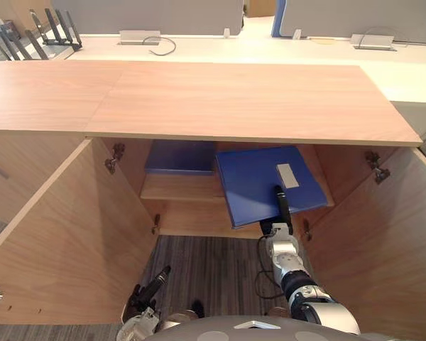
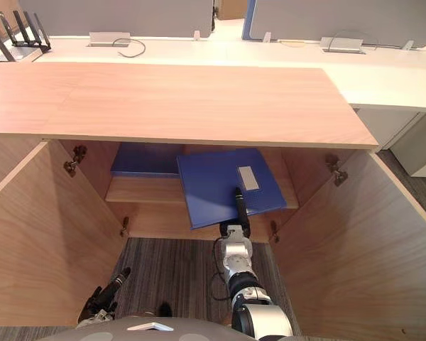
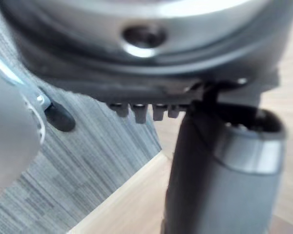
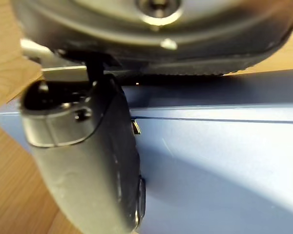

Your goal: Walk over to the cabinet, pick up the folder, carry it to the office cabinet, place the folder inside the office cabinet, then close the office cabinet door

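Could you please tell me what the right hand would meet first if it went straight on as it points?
The blue folder it grips: the right hand points into the cabinet, so probably the folder would slide deeper along the shelf.

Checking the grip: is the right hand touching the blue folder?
Touching: the right wrist view shows the right hand lying directly against the blue folder, with no gap between them.

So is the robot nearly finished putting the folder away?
Partly. The blue folder is already at the office cabinet, lying on the shelf with its near edge overhanging. The right hand grips it. Still to do: push it in, let go, shut the open doors. The left hand hangs low.
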You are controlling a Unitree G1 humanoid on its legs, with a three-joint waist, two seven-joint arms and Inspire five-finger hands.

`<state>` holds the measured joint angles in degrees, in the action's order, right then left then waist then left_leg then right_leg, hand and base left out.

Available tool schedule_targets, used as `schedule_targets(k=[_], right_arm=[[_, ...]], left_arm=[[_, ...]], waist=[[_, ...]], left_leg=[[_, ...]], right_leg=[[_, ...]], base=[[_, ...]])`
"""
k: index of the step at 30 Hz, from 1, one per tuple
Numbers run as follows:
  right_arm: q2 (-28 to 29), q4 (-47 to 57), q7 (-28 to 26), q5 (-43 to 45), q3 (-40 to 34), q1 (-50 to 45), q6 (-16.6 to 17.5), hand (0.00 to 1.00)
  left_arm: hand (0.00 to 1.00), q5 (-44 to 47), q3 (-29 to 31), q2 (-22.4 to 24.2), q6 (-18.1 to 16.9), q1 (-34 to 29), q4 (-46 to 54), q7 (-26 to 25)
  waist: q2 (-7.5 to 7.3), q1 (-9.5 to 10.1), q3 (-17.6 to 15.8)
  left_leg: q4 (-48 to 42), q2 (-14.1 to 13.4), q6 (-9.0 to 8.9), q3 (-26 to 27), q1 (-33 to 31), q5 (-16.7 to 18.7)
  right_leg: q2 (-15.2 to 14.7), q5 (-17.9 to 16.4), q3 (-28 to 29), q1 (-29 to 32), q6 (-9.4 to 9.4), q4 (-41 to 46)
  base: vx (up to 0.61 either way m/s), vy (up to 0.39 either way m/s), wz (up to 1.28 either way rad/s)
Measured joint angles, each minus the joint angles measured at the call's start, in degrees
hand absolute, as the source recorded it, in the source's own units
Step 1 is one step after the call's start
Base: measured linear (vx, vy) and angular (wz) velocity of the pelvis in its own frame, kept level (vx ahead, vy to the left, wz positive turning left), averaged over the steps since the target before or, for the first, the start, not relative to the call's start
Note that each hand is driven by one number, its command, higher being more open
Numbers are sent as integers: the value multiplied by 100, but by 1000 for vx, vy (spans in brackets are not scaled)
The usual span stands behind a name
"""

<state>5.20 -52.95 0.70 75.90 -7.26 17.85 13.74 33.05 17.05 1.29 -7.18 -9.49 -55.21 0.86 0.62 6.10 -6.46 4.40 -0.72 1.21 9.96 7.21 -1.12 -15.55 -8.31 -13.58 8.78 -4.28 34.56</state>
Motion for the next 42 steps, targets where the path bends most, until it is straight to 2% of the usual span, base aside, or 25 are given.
schedule_targets(k=[1,2,3,4,5,7,10,14,19,23,25,27,28,30,33,34,38,42], right_arm=[[3,1,-2,-1,3,0,-1,0],[28,-7,-1,-3,12,-3,-7,0],[18,-6,-10,-13,0,-26,-6,0],[14,-6,-10,-13,-8,-34,-5,0],[20,-12,-5,-8,-7,-36,-6,0],[-7,-14,3,-8,-14,-97,-54,0],[-26,-9,4,2,-22,-151,-28,0],[-33,-10,4,112,-38,-171,-12,0],[-34,-10,3,127,-151,-189,-57,0],[-30,-3,3,130,-154,-185,-47,0],[-26,132,6,130,-140,-174,-43,0],[-20,741,20,130,-89,-137,33,0],[-12,963,21,130,-71,-105,99,0],[29,1827,22,130,-45,163,387,0],[22,2336,39,130,-23,573,636,0],[31,2683,62,120,21,778,784,0],[38,3185,160,70,166,927,918,0],[84,3378,329,-127,147,941,1120,0]], left_arm=[[100,0,5,-7,-1,-5,2,1],[100,-1,59,-72,-3,-7,15,14],[100,-1,134,-88,3,-7,-18,10],[100,-1,167,-55,-4,-4,-36,5],[100,1,203,42,-5,-15,-48,-1],[100,0,201,96,8,-48,-53,1],[100,-2,194,95,14,-57,-40,23],[100,4,153,81,15,-59,-33,35],[100,51,-103,16,12,-80,28,46],[100,54,-180,-8,14,-151,173,53],[100,54,-177,-6,14,-153,240,58],[100,60,-172,-18,5,-95,309,60],[100,65,-172,-17,8,-48,306,59],[100,133,-176,-4,10,126,365,32],[100,312,-164,7,5,282,490,-30],[100,337,-153,28,2,303,645,-64],[100,355,-84,53,1,317,736,-108],[100,460,-28,92,-2,319,875,-145]], waist=[[-28,1,1],[-203,6,22],[-268,11,27],[-231,9,46],[-106,6,60],[-8,-11,99],[-30,-21,115],[-45,-32,117],[-51,-11,117],[-95,-1,93],[-100,18,-13],[-67,16,-206],[-33,15,-291],[151,-6,-621],[201,-5,-811],[207,8,-951],[229,15,-1113],[238,1,-1194]], left_leg=[[-56,-20,-63,-7,-14,11],[-184,30,-189,-11,-65,90],[-202,61,-261,-46,-67,129],[-203,10,-302,-47,-74,133],[-188,-135,-383,-9,-93,124],[-100,-303,-499,43,-89,93],[15,-591,-685,42,-71,84],[30,-634,-723,40,-66,108],[30,-577,-725,105,-69,112],[25,-560,-723,238,-72,128],[-190,-582,-686,300,-135,307],[-1237,-695,-600,304,-785,805],[-1578,-749,-581,299,-996,925],[-2799,-955,-480,266,-1879,1271],[-3466,-1046,-399,226,-2583,1442],[-3870,-1099,-380,214,-2944,1712],[-4514,-1195,-313,217,-3573,1963],[-4754,-1206,-289,221,-4086,1952]], right_leg=[[12,-15,-44,-9,-2,-210],[42,360,-81,-130,12,-1043],[0,192,-145,-255,-55,-1312],[56,123,-195,-375,-101,-1521],[250,149,-266,-437,-79,-1797],[477,174,-336,-502,-31,-1983],[805,246,-472,-669,54,-2331],[874,299,-514,-800,23,-2565],[858,563,-494,-996,-92,-3024],[866,718,-417,-1005,-90,-3168],[871,728,-330,-987,-78,-3155],[853,734,-211,-672,-67,-2940],[856,729,-176,-552,-59,-2826],[870,631,-129,120,85,-2153],[847,468,-28,883,168,-1440],[805,207,38,1307,165,-956],[750,73,252,2052,188,-312],[726,114,379,2595,188,-113]], base=[[68,-165,9],[72,-210,12],[92,-229,10],[107,-241,-5],[78,-180,-13],[91,-181,-9],[160,-188,1],[117,-46,4],[84,20,0],[22,31,-11],[-35,15,-18],[-97,-1,-20],[-183,16,-24],[-262,47,-26],[-256,29,-17],[-283,38,-14],[-215,40,-18],[-149,22,-9]])
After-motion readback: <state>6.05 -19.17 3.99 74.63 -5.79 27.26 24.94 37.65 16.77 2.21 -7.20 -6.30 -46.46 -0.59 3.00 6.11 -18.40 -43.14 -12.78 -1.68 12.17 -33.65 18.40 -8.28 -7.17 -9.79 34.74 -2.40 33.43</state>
